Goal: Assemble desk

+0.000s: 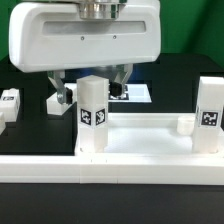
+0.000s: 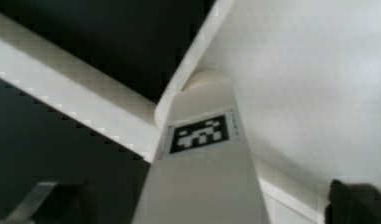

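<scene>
Tagged leg (image 2: 201, 165) upright between parted fingers (image 2: 354, 198) (gaps either side)

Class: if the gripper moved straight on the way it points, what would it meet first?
Probably the upright tagged leg: it stands between the open fingers, which would slide down either side. Depth is hard to judge.

Desk top (image 1: 150, 123): just behind the rail (image 1: 40, 166).
Middle leg (image 1: 94, 115): upright at the Desk top's end on the exterior view's left.
Right leg (image 1: 210, 115): upright at its other end.
Edge leg (image 1: 9, 102): lying far left.
Back leg (image 1: 56, 100): lying behind the Middle leg, leftward.
Marker board (image 1: 138, 93): flat behind the Desk top.
</scene>
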{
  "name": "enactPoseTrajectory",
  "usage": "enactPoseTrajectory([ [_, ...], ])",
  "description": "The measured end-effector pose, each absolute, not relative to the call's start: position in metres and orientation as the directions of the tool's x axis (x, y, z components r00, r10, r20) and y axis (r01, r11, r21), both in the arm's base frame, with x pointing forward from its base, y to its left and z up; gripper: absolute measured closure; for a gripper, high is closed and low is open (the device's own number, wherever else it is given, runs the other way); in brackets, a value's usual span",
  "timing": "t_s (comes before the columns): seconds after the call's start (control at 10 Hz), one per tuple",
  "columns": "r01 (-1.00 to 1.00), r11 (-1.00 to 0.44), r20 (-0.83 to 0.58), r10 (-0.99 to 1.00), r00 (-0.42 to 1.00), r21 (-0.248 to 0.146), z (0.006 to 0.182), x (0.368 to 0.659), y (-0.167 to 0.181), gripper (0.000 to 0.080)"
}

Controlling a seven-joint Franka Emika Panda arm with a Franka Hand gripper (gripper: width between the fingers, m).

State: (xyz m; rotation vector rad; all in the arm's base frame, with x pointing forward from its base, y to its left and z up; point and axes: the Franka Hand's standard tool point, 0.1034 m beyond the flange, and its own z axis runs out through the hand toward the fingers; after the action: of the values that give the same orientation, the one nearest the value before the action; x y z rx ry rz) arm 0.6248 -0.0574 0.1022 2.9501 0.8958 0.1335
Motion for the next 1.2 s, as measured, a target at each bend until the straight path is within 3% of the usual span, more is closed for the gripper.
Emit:
enactPoseTrajectory([
  [0.2, 0.633, -0.769, 0.056, 0.638, 0.768, 0.086, 0.1021, 0.6244, -0.0604, 0.0150],
  [0.4, 0.637, -0.766, 0.055, 0.642, 0.765, 0.086, 0.1019, 0.6241, -0.0606, 0.0411],
  [0.5, 0.630, -0.772, 0.053, 0.635, 0.771, 0.082, 0.1014, 0.6230, -0.0601, 0.0411],
  [0.6, 0.619, -0.781, 0.053, 0.624, 0.780, 0.080, 0.1013, 0.6227, -0.0601, 0.0505],
  [0.8, 0.607, -0.791, 0.055, 0.612, 0.789, 0.078, 0.1013, 0.6227, -0.0599, 0.0505],
  [1.2, 0.251, -0.967, 0.087, 0.253, 0.964, 0.034, 0.1009, 0.6221, -0.0599, 0.0505],
])
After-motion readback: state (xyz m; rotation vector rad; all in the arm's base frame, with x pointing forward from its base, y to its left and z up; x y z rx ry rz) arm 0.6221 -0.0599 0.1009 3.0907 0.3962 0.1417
